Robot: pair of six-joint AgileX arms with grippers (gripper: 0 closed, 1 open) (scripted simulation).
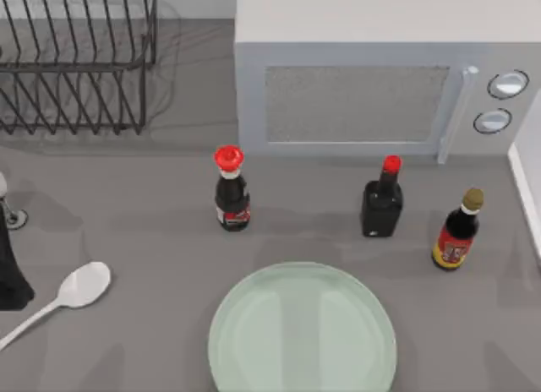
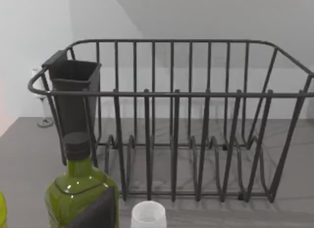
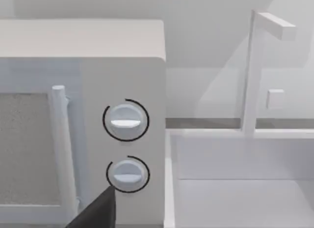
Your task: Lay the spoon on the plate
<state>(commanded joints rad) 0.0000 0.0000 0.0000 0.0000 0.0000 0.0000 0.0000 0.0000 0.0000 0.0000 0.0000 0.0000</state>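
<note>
We take the plate (image 1: 303, 331) as our landmark: it sits bare at the near middle of the table, and the spoon (image 1: 72, 292) lies flat on the tabletop well to its left, not touching it. The spoon's oval bowl is the end nearer the plate, and its long handle runs away from the plate, slanting toward the table's near left corner, so the long axis is diagonal rather than square to the table edge. Our left arm (image 1: 12, 269) is a dark shape at the left border, just beside the spoon on the side away from the plate; we cannot tell whether its gripper is released or clenched, nor can we for the right one. The left wrist view looks toward the dish rack (image 2: 171, 120). We judge the left arm much the nearer, and the pickup not yet begun; the carry would run rightward to the plate.
</note>
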